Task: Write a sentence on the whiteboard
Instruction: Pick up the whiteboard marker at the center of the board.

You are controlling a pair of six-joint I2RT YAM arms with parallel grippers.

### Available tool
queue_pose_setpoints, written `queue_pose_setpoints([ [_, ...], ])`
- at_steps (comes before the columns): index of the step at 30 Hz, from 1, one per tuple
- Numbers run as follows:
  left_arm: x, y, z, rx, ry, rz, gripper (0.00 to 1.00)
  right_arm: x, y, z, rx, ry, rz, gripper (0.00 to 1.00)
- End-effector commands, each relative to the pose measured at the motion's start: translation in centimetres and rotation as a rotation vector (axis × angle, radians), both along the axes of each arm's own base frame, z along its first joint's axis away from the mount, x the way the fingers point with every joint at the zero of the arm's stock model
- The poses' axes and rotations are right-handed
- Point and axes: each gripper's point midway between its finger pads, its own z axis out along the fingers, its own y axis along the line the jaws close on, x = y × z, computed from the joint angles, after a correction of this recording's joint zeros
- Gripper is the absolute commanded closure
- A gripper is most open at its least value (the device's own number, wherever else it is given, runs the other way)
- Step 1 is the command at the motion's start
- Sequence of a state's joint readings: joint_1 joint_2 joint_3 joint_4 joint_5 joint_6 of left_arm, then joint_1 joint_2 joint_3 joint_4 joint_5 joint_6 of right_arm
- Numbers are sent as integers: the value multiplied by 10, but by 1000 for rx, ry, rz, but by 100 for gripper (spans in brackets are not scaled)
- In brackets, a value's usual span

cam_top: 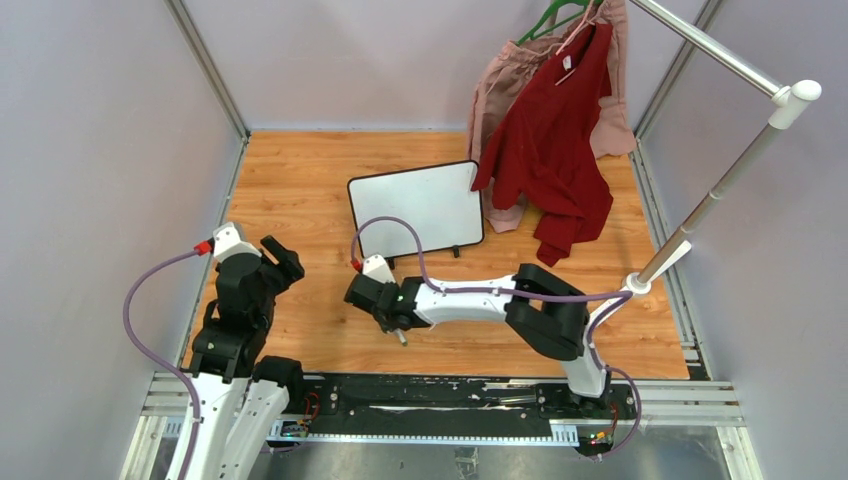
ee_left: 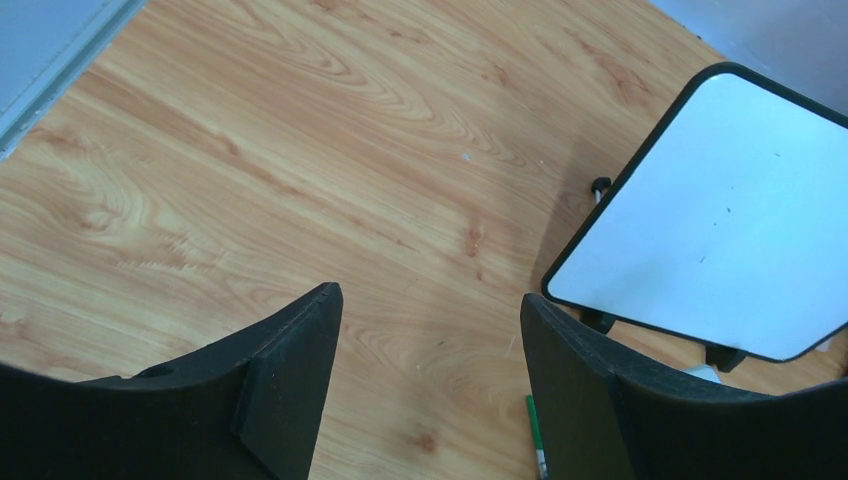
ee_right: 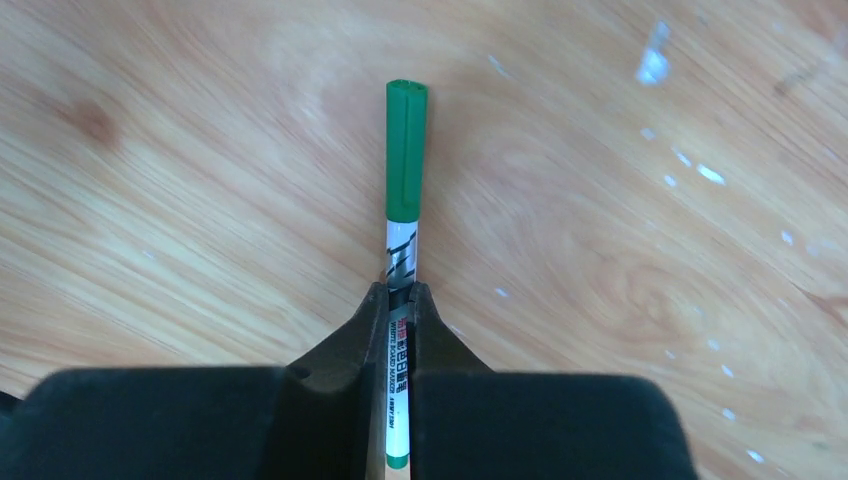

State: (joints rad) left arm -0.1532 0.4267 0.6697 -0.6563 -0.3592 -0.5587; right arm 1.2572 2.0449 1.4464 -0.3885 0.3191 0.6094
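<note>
One whiteboard, blank, rested on its feet toward the desk's far edge, face up toward the arms for writing. The right gripper was clamped on a green marker, cap on, mid-desk. The left gripper stood wide and empty, probably kept free for uncapping.

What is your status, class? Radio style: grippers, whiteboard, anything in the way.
Right gripper shut on capped green marker. Left gripper open, empty. Whiteboard blank, nothing written. Red shirt hangs beside board's far right corner.
</note>
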Motion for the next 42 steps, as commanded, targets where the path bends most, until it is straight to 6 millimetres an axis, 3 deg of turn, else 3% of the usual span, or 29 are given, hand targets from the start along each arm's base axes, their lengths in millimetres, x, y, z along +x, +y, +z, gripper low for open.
queue_pose_setpoints([
  [1, 6, -12, 4, -16, -36, -68, 29, -7, -76, -20, -202, 22, 6, 100],
  [6, 9, -22, 5, -25, -44, -123, 30, -11, -129, -11, -250, 0, 0, 100],
  [11, 11, -30, 3, -34, -39, -165, 30, -13, -156, -9, -280, 3, 15, 100],
  [18, 12, -35, 1, -36, -30, -196, 31, -12, -149, -9, -265, 26, 83, 99],
  [25, 12, -38, 2, -40, -38, -216, 31, -10, -142, 3, -222, 28, 106, 74],
  [30, 13, -41, 2, -43, -37, -228, 31, -12, -139, 8, -203, 48, 122, 65],
  [35, 13, -42, 1, -45, -38, -235, 31, -15, -144, 4, -206, 86, 123, 62],
  [42, 13, -44, 1, -46, -41, -248, 31, -21, -156, -9, -206, 147, 110, 70],
])
